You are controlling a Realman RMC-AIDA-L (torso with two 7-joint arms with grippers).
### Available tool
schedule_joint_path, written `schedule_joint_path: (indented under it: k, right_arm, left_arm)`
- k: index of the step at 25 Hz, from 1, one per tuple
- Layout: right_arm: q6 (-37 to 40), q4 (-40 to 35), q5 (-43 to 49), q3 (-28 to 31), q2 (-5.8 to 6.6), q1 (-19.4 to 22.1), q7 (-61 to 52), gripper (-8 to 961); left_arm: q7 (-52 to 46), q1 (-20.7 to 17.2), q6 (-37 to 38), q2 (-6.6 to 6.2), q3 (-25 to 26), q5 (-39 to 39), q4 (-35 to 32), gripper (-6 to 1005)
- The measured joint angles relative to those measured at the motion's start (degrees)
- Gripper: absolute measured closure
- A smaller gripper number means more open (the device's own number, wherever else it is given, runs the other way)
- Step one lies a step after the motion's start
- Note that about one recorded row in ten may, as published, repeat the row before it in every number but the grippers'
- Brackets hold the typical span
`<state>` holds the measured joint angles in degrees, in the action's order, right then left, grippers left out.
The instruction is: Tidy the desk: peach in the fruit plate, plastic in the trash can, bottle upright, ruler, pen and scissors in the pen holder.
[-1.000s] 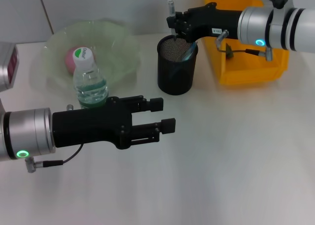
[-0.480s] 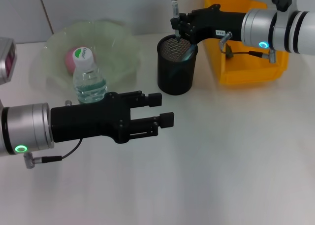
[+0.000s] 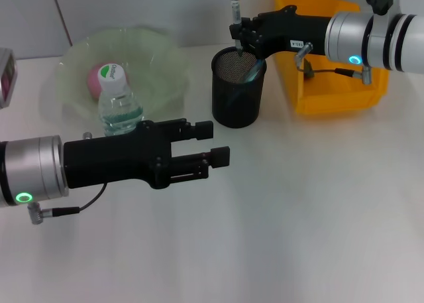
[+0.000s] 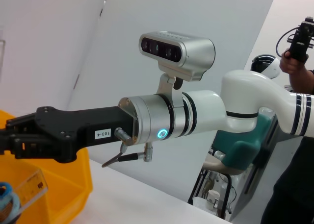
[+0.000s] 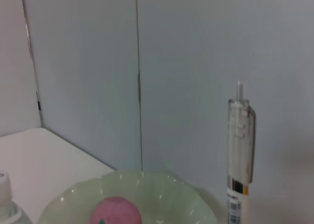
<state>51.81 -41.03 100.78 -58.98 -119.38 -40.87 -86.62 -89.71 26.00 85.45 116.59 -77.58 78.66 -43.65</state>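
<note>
The pen (image 3: 233,4) stands upright over the black mesh pen holder (image 3: 237,97), and my right gripper (image 3: 238,36) is shut on its lower part. The right wrist view shows the pen (image 5: 240,155) too. The ruler (image 4: 30,186) and the blue scissors (image 4: 6,204) stick out of the holder. The bottle (image 3: 119,107) stands upright on the desk (image 3: 298,203). Just in front of it, my left gripper (image 3: 215,142) is open and empty. The peach (image 3: 95,81) lies in the fruit plate (image 3: 159,58). A small dark wad, apparently the plastic (image 3: 309,67), sits in the yellow trash can (image 3: 338,91).
The trash can stands right of the pen holder, under my right arm. The fruit plate is at the back left, with the bottle in front of it. A person (image 4: 297,136) stands beyond the desk in the left wrist view.
My left gripper has drawn back to the left, staying open. My right gripper shifted the pen slightly over the pen holder, then held still.
</note>
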Motion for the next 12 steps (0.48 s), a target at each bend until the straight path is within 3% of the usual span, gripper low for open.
schedule_joint_path:
  k: [7,12]
  right_arm:
    - [0.3,-0.1,-0.1,0.0,0.03,0.6,-0.1,749]
    - [0.4,-0.7,-0.6,0.0,0.03,1.2,-0.2,570]
  left_arm:
    - [0.0,-0.1,0.1,-0.09,0.2,0.0,-0.1,338]
    - [0.0,0.0,0.1,-0.17,0.4,0.0,-0.1,338]
